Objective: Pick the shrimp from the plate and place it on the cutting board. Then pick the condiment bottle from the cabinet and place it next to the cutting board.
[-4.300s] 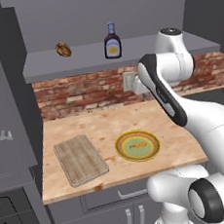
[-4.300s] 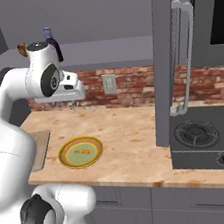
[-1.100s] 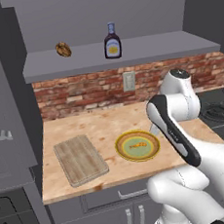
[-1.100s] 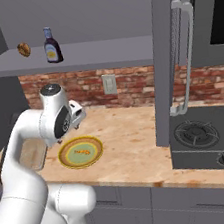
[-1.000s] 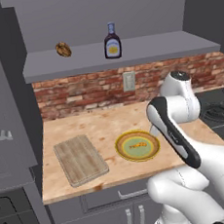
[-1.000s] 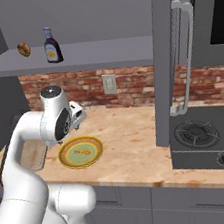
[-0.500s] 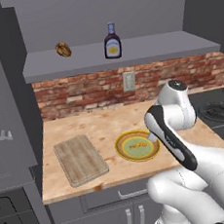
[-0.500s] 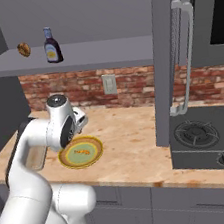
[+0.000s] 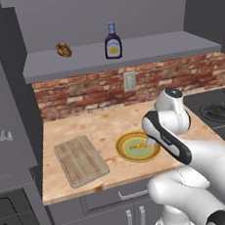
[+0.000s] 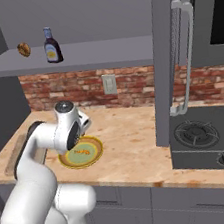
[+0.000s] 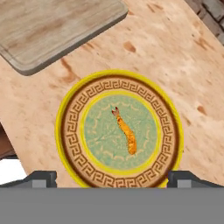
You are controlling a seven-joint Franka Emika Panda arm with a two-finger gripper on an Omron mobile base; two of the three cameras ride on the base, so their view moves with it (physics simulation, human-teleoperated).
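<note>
A glossy white arm point(image 9: 188, 160) of rounded, bulbous segments, with dark grey bands and caps at its joints.

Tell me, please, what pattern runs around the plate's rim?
A dark brown Greek-key band between yellow rings on the plate, clearest in the hand view.

I've swung the arm down from up by the cabinet point(image 9: 128, 54); the gripper point(image 11: 111, 177) has come low over the plate point(image 11: 70, 131), jaws wide, still above and short of the shrimp point(image 11: 125, 131) at its centre.
</note>
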